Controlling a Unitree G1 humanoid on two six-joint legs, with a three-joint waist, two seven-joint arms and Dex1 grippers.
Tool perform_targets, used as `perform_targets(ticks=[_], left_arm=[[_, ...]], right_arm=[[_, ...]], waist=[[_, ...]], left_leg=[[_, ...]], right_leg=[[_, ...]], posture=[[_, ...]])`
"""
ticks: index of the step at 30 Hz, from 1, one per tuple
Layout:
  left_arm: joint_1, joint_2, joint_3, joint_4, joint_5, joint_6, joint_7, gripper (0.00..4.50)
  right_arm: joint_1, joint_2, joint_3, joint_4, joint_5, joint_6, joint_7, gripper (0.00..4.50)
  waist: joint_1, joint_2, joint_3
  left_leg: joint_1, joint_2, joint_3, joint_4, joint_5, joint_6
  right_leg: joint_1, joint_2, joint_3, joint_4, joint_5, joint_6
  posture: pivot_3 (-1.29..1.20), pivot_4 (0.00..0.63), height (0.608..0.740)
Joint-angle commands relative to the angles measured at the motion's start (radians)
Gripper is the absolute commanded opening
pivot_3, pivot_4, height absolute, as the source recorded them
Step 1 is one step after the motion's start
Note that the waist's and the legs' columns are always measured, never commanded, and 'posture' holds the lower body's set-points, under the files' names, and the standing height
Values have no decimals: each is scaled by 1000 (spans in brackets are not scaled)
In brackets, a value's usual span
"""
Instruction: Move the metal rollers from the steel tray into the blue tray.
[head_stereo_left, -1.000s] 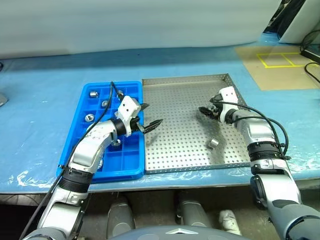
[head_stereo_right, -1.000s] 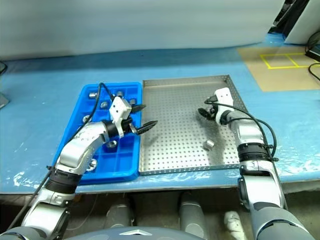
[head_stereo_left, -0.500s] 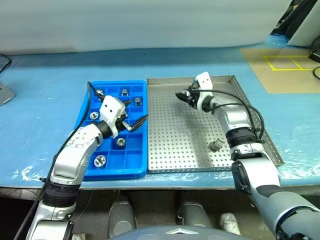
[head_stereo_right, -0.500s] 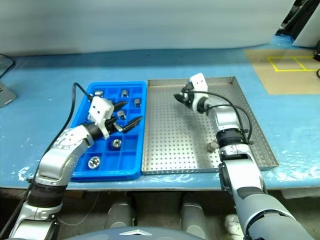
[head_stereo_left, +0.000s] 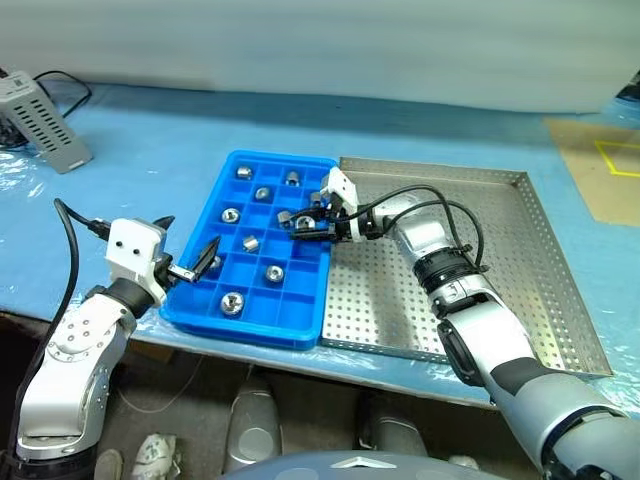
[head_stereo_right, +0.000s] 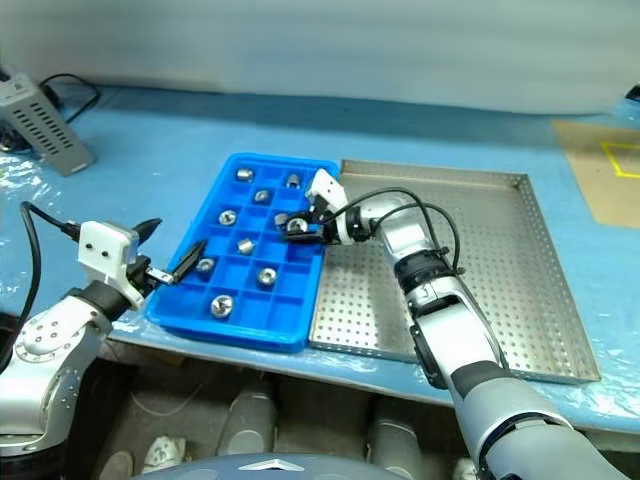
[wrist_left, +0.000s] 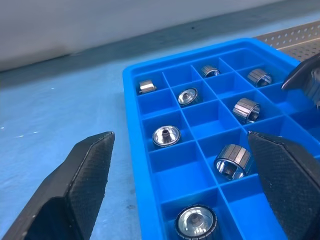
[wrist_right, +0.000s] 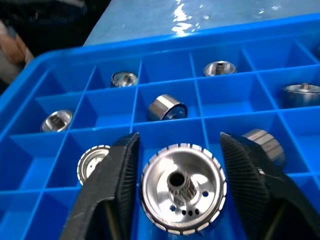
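Metal rollers (head_stereo_left: 274, 273) were mostly sitting in the blue tray (head_stereo_left: 300, 325) already, one per compartment, scattered across the grid. The right gripper (head_stereo_left: 303, 224) was reaching over the blue tray's far-right part, and between its jaws sat one roller (wrist_right: 182, 187), shiny face with a hollow centre turned toward the wrist camera. Jaws were partway apart on either side of it; couldn't tell if they were actually pinching it or just flanking it. Just past those jaws were more rollers in neighbouring cells, one lying on its side (wrist_right: 167, 107).

The left gripper (head_stereo_left: 185, 248) hung at the blue tray's near-left corner, jaws spread wide with nothing in them; ahead of its jaws the tray's cells with rollers lay in a row.

The steel tray (head_stereo_left: 520, 270) sat touching the blue tray's right side on the blue-covered desk (head_stereo_left: 150, 150). A grey box (head_stereo_left: 45, 120) lay well off beyond the left jaws.
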Motion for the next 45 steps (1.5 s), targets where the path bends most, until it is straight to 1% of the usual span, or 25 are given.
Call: perform_targets(ticks=[1, 3, 4, 6, 8, 9, 10, 12, 15, 16, 18, 21, 24, 25, 27, 30, 32, 34, 36, 39, 42, 43, 45], left_arm=[[-25, 0, -17, -22, -1, -8, 10, 4500], [-62, 1, -51, 10, -3, -13, -2, 4500], [-89, 1, -75, 34, 0, -18, -12, 4500], [-153, -2, -129, 92, 8, -32, -36, 4500], [-256, -27, -198, 179, 6, -52, -72, 4500], [-298, -40, -229, 219, 7, -63, -92, 4500], [-336, -52, -256, 259, 8, -75, -113, 4500], [-403, -73, -303, 344, 10, -104, -161, 4500], [-513, -107, -365, 493, 15, -158, -248, 4500], [-544, -118, -379, 535, 16, -175, -274, 4500], [-596, -136, -398, 608, 19, -207, -321, 4500], [-655, -158, -413, 695, 23, -243, -373, 4500], [-680, -170, -422, 743, 30, -268, -406, 4500], [-682, -173, -424, 751, 32, -272, -414, 4500], [-683, -177, -423, 758, 34, -277, -422, 4500], [-668, -159, -405, 745, 40, -274, -421, 4500], [-660, -147, -393, 735, 39, -270, -415, 4500], [-637, -124, -375, 707, 43, -265, -396, 4500], [-609, -104, -351, 663, 42, -251, -370, 4500], [-532, -65, -305, 550, 35, -209, -316, 4500], [-414, -15, -254, 411, 32, -152, -265, 4500], [-369, 1, -231, 363, 29, -133, -248, 4500], [-288, 20, -187, 276, 14, -95, -214, 4500]], right_arm=[[-16, -21, 6, 17, -38, -57, -9, 3735], [-14, -33, -15, 14, -38, -65, -33, 4440], [-9, -43, -29, 3, -34, -62, -43, 4476], [6, -63, -62, -35, -14, -43, -71, 4476], [51, -112, -102, -128, 9, 14, -91, 4476], [83, -141, -119, -187, 15, 45, -101, 4476], [121, -173, -134, -250, 20, 78, -110, 4476], [211, -241, -167, -391, 38, 156, -127, 4476], [388, -363, -233, -624, 77, 288, -141, 4476], [451, -400, -256, -704, 94, 332, -145, 4476], [563, -452, -299, -832, 123, 403, -164, 4476], [710, -498, -355, -989, 168, 499, -197, 4476], [805, -520, -360, -1078, 185, 556, -225, 4476], [828, -525, -337, -1085, 169, 558, -240, 4476], [853, -531, -301, -1079, 140, 551, -266, 4476], [839, -522, -265, -1085, 162, 559, -263, 3899], [800, -499, -270, -1092, 200, 575, -266, 3226], [684, -439, -287, -1061, 256, 595, -282, 2552], [582, -397, -273, -1016, 283, 594, -274, 1845], [455, -349, -211, -933, 309, 573, -214, 1845], [359, -319, -115, -861, 315, 544, -104, 1845], [332, -314, -72, -824, 296, 517, -64, 1845], [286, -312, 10, -701, 198, 396, -41, 1845]], waist=[[5, 0, 0], [5, 0, 0], [5, 0, 0], [1, 0, 0], [-3, 0, 0], [-2, 0, 0], [-7, 0, 0], [-28, 0, 0], [-66, 0, 0], [-85, 0, 0], [-125, 0, 0], [-185, -1, 0], [-223, 0, 0], [-233, 0, -1], [-244, 0, -1], [-244, -2, -1], [-243, -2, -1], [-247, -2, -1], [-243, -1, -1], [-220, -2, -1], [-188, -1, -1], [-182, -1, -1], [-159, -2, -1]], left_leg=[[0, 0, -1, 0, 0, 0], [0, 0, -1, 0, 0, -1], [0, 0, -1, 0, 1, -1], [0, 0, -1, 0, 1, -1], [0, 0, -1, 0, 1, -2], [0, -1, -1, 0, 1, -2], [0, -2, -1, 0, 1, -2], [0, -3, 0, 2, 1, -2], [0, -7, 1, 3, 2, -3], [1, -8, 2, 3, 2, -2], [2, -8, 3, 3, 1, -2], [5, -7, 5, 1, 0, 0], [6, -7, 7, 1, -1, 1], [6, -7, 7, 1, -1, 1], [7, -7, 7, 2, -1, 1], [7, -9, 7, 5, -2, 3], [7, -9, 7, 6, -3, 3], [5, -9, 7, 6, -3, 4], [5, -9, 7, 6, -3, 4], [5, -8, 7, 4, -3, 4], [5, -6, 6, 0, -3, 3], [5, -6, 6, -2, -3, 3], [5, -6, 6, -5, -3, 3]], right_leg=[[0, 0, 0, 0, 0, 0], [1, 0, -1, 0, 0, 0], [0, 0, -1, 0, 0, 0], [0, 1, 0, 1, 0, 0], [0, 1, 0, 2, 0, 0], [0, 1, 0, 2, 0, 0], [0, 1, 0, 3, 0, 0], [0, 1, 3, 3, 0, 1], [0, 1, 8, 4, -2, 3], [0, 1, 10, 4, -2, 4], [0, 1, 12, 3, -2, 5], [0, 2, 13, 3, -3, 6], [0, 3, 14, 4, -4, 8], [0, 4, 14, 4, -7, 13], [0, 4, 13, 3, -7, 13], [-1, 3, 13, 3, -7, 13], [0, 3, 13, 2, -7, 13], [0, 3, 13, 1, -7, 13], [-1, 3, 13, 0, -6, 12], [-1, 3, 11, 1, 0, 4], [-1, 3, 11, 0, -1, 3], [-1, 3, 10, -1, -2, 3], [-1, 3, 8, -3, -2, 2]], posture=[[409, 150, 740], [359, 150, 740], [321, 150, 740], [235, 150, 740], [166, 150, 740], [76, 150, 740], [45, 150, 740], [-47, 150, 740], [-187, 150, 740], [-236, 150, 740], [-278, 150, 740], [-342, 150, 740], [-364, 150, 740], [-371, 150, 740], [-365, 150, 740], [-328, 150, 740], [-302, 150, 740], [-245, 150, 740], [-170, 150, 740], [-65, 150, 740], [76, 150, 740], [117, 150, 740], [157, 150, 740]])
